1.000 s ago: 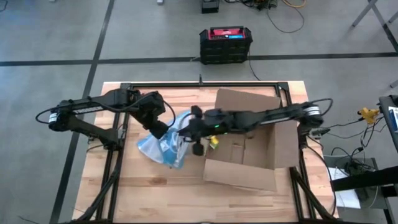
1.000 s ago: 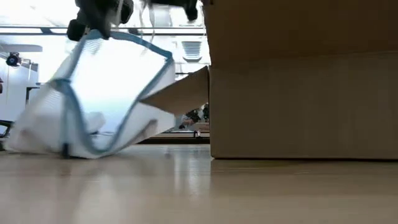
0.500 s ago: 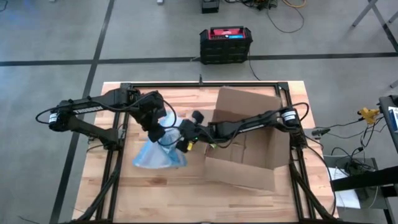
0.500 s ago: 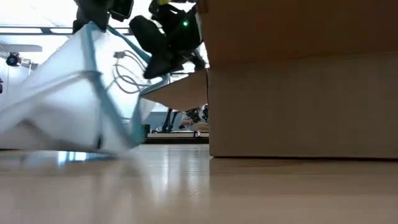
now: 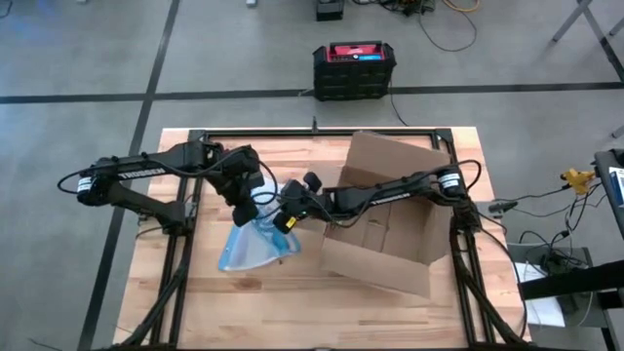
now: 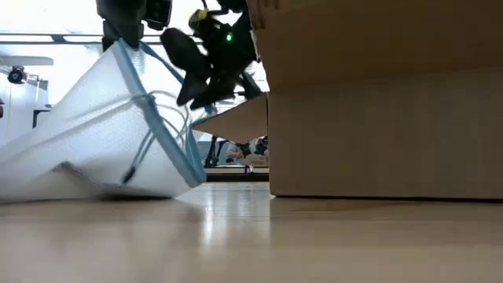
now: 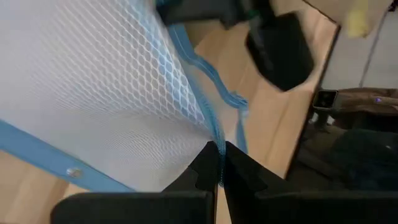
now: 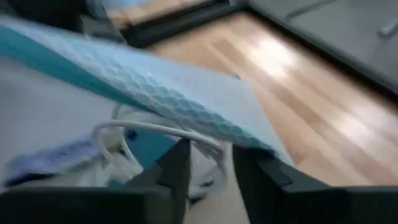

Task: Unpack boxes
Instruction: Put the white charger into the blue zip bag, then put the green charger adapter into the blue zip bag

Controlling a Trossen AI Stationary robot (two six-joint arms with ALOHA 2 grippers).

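The left gripper (image 5: pixel 253 203), seen from above, is closed on the top edge of the clear mesh bag (image 5: pixel 255 244), which hangs down to the wooden table (image 5: pixel 205 302). The right gripper (image 5: pixel 285 216) is at the bag's mouth, just beside the left one. The brown cardboard box (image 5: pixel 390 219) stands open on the table's right half, with the right arm reaching across it.

In the low view the bag leans on the table, and the box wall (image 6: pixel 377 134) fills the right side.

The left wrist view shows the fingers pressed together on the blue edge strip (image 7: pixel 205 118).

In the right wrist view the fingers (image 8: pixel 177 168) stand a little apart, holding nothing, near a white cable (image 8: pixel 155 134) inside the bag.

The box looks stiff but light, and probably slides easily; a flap edge seems the best hold.
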